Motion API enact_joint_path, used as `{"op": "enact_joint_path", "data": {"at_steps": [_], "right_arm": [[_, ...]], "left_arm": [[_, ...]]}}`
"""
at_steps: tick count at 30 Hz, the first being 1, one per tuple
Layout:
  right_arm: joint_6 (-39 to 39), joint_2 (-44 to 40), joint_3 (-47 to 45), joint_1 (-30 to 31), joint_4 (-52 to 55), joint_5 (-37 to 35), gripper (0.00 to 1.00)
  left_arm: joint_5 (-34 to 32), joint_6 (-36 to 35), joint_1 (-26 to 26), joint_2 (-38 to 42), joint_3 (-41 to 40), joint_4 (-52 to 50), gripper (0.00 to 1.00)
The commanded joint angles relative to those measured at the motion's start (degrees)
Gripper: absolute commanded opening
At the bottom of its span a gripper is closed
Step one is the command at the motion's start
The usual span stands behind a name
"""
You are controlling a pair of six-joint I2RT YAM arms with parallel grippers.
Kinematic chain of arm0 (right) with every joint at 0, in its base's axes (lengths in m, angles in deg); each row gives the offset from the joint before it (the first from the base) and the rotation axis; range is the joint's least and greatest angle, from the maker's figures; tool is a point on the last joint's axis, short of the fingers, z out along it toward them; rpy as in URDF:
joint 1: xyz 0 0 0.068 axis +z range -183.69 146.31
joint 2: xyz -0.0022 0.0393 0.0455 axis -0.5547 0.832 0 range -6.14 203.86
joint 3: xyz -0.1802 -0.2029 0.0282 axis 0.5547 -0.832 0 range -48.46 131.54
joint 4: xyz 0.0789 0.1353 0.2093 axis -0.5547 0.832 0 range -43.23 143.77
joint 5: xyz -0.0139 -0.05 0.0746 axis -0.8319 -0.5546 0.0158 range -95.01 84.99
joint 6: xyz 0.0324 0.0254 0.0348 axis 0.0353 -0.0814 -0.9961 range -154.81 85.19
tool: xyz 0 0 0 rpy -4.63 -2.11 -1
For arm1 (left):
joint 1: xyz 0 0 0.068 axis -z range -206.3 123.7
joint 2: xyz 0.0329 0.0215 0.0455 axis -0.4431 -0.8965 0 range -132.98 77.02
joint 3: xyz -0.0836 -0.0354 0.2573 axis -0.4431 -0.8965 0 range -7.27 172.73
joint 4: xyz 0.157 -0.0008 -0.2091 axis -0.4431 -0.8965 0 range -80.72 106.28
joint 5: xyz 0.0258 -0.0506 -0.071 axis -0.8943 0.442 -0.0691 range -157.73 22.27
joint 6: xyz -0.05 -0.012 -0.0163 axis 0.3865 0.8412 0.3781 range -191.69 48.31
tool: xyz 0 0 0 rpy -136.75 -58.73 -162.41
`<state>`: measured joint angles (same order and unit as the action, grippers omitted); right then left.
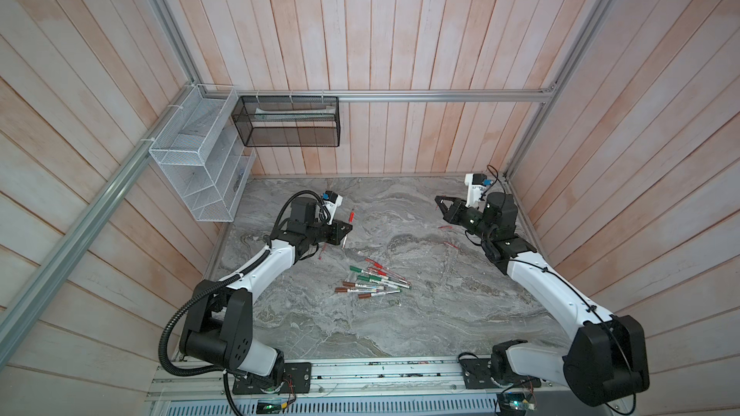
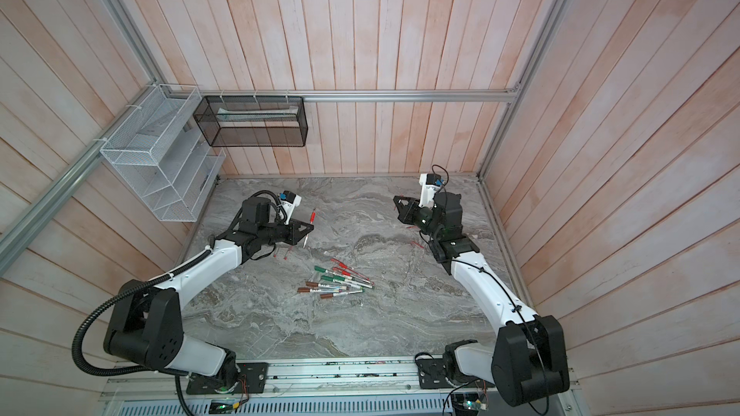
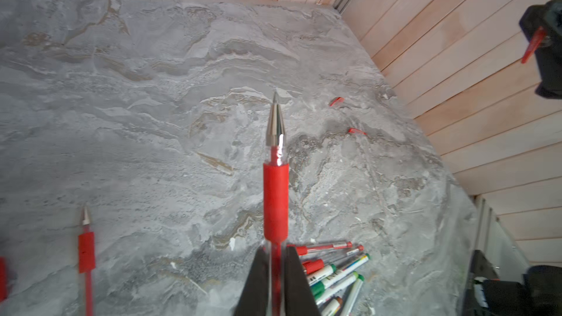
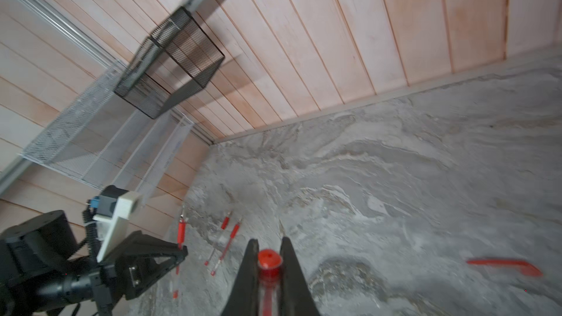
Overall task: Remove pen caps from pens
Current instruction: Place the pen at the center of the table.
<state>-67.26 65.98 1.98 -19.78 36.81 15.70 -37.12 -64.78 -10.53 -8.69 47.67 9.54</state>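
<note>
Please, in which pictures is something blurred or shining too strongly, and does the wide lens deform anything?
In the left wrist view, a white glare sits on the metal tip of the held pen, and the second uncapped pen near the frame's edge looks soft. In the right wrist view, the loose red cap is smeared. In both top views, the wall planks fan outward.

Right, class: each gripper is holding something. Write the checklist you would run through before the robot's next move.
1. Left gripper shut on the clear-barrelled red-grip pen: ok.
2. That pen's silver metal tip bare: ok.
3. Right gripper shut on the slim red plastic cap: ok.
4. Cap fully clear of the pen, grippers well apart: ok.
5. Grey marble tabletop free under each gripper for setting down: cannot tell.
6. Central pile of pens all uncapped: not ok; green, brown and red caps are on.
</note>
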Motion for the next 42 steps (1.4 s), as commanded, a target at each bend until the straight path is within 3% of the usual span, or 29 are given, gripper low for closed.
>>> {"op": "enact_joint_path", "data": {"at_steps": [1, 19, 30, 42], "right_arm": [[6.8, 0.8, 1.5, -0.6, 12.6, -5.0, 0.0], [9.4, -0.5, -6.0, -5.0, 16.8, -8.2, 0.0], [11.0, 1.8, -8.4, -6.5, 15.5, -6.4, 0.0], [13.7, 15.1, -4.7, -6.5, 16.1, -8.7, 0.0]], "left_arm": [[-6.8, -5.6, 0.1, -0.4, -1.8, 0.4, 0.0], [-16.3, -2.9, -0.5, -15.1, 6.0, -4.8, 0.0], [-17.2, -2.9, -1.4, -20.6, 7.3, -6.3, 0.0], [-18.4, -2.9, -1.5, -18.5, 5.6, -5.6, 0.18]]}}
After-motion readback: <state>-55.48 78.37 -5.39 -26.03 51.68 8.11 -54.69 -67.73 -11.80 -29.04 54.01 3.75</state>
